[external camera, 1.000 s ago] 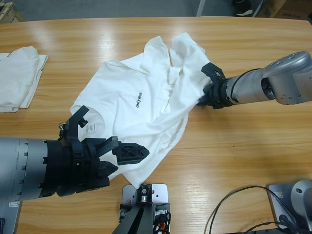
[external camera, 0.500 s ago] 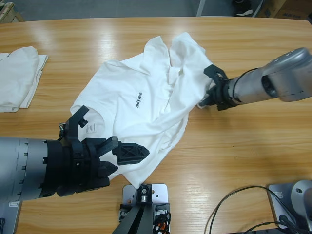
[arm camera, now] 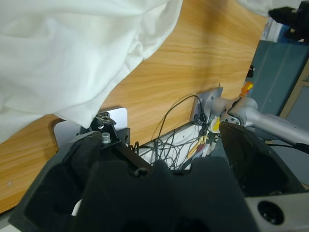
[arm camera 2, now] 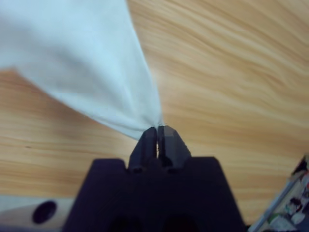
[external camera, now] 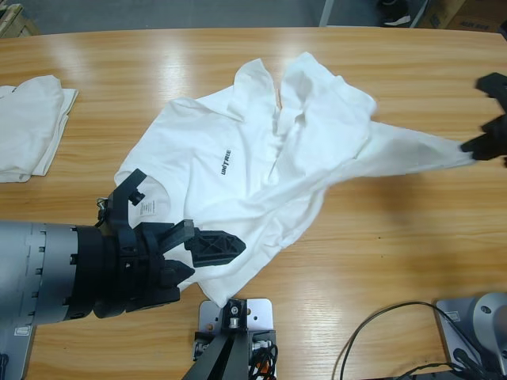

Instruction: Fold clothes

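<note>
right tool [arm camera 2: 158, 129] clamped on white shirt [external camera: 238, 158] hem, left tool [external camera: 170, 237] apart, low

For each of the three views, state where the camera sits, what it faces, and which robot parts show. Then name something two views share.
High view: above the table, looking down on the white shirt; left gripper and right gripper show.
Left wrist view: along its open jaws, past the shirt's edge to the table edge and cables.
Right wrist view: along shut jaws pinching a stretched shirt corner.
Shared: that shirt appears in all three.
</note>
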Robot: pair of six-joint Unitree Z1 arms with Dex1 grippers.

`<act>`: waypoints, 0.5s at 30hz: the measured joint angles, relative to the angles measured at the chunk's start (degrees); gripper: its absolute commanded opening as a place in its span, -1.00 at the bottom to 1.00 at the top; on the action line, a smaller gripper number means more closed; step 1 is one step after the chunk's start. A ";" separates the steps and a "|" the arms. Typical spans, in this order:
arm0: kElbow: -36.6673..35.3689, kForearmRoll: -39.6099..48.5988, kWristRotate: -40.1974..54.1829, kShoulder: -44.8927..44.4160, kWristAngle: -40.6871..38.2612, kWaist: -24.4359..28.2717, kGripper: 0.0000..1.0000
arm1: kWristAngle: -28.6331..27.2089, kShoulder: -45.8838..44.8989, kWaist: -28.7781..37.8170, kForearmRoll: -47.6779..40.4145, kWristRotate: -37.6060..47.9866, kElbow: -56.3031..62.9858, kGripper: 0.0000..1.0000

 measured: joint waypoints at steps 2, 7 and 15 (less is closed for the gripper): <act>0.00 -0.14 0.17 0.00 0.00 0.00 0.89 | -0.23 -0.98 -4.46 1.44 -2.42 -0.08 -1.00; 0.03 -0.26 1.04 0.00 0.00 0.00 0.93 | -0.50 -1.51 -10.86 8.44 -6.05 -2.91 -1.00; 0.15 3.34 1.16 -0.68 0.11 0.00 0.98 | -0.01 -2.86 -12.64 35.47 -6.25 -15.68 -1.00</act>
